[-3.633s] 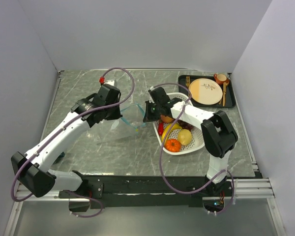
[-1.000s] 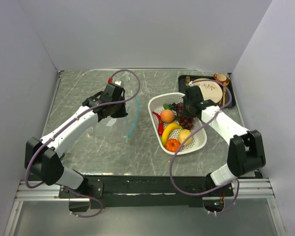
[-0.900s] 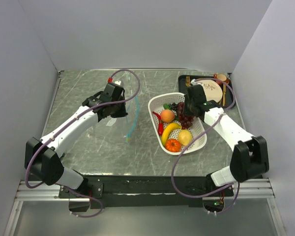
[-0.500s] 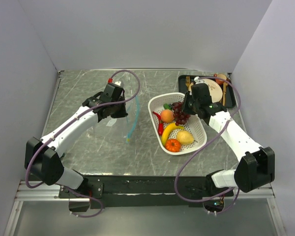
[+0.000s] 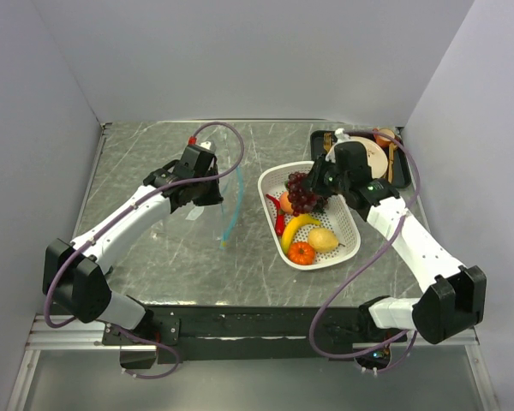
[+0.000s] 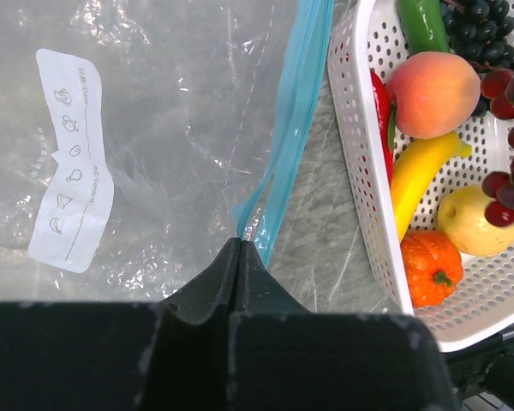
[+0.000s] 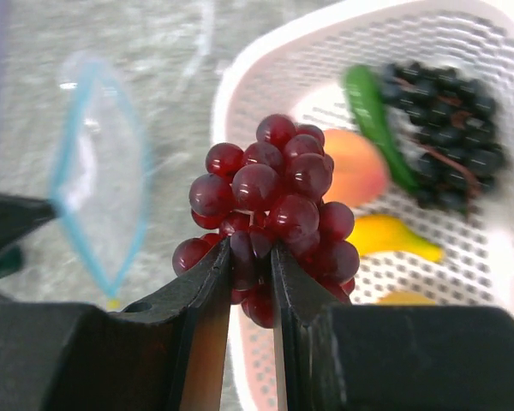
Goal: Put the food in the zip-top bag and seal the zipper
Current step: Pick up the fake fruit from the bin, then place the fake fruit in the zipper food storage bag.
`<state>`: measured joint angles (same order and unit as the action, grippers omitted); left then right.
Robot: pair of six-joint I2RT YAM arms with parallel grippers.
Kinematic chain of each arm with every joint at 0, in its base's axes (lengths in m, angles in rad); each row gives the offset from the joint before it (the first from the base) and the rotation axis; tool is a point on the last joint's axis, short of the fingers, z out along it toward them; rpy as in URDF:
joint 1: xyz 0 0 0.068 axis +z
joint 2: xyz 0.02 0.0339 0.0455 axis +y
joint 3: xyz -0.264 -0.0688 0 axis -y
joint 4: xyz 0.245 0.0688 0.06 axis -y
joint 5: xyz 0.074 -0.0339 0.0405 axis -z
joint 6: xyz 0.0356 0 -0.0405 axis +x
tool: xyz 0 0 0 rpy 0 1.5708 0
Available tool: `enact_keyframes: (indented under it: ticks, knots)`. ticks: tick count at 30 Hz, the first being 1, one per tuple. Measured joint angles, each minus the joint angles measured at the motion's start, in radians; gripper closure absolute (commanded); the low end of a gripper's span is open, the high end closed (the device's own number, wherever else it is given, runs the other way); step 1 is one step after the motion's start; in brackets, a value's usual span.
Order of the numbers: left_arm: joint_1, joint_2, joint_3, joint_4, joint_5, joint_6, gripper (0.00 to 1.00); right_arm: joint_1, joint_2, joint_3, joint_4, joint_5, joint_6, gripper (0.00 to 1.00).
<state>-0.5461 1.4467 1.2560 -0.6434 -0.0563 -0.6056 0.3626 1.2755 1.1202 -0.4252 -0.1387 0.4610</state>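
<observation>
Plastic of the zip-top bag [image 6: 163, 120] is lying on the grey table [image 5: 154, 154] at the left, its white label [image 6: 73, 163] facing up. The left gripper [image 6: 240, 250] is pinching the bag's mouth edge, its two dark fingers pressed together on the plastic right at the teal-blue zipper [image 6: 295, 111]. From the right wrist view the zipper is curving into an open, lens-shaped loop, so the mouth is gaping toward the white basket [image 6: 355, 128] just beside it.

Inside the basket a red chili [image 6: 381, 120] is lying along the near wall, with a peach [image 6: 433, 92], a banana [image 6: 415, 175], a pear [image 6: 475, 221] and an orange tomato [image 6: 430, 265] around it; a green piece [image 6: 421, 21] and dark grapes [image 6: 475, 21] are sitting at the far end.

Over the basket's left half, the right gripper [image 7: 250, 257] is clamping a bunch of red grapes [image 7: 270, 197] from above and holding it in the air, clear of the other food.

At the far right a dark tray [image 5: 319, 145] is carrying a beige plate [image 5: 364, 163].
</observation>
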Motion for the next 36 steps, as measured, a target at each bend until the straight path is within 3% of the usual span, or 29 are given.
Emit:
enact_keyframes:
  ticks: [6,17,36]
  knots:
    - [0.0,-0.001,-0.009,0.006,0.007,-0.001,0.99,0.069,0.0,0.044,0.054,-0.066,0.048,0.95]
    - [0.002,-0.011,-0.009,0.043,0.042,-0.032,0.99,0.172,0.099,0.048,0.304,-0.181,0.202,0.95]
    - [0.003,-0.069,-0.009,0.088,0.041,-0.069,0.99,0.201,0.261,0.048,0.459,-0.269,0.294,0.94]
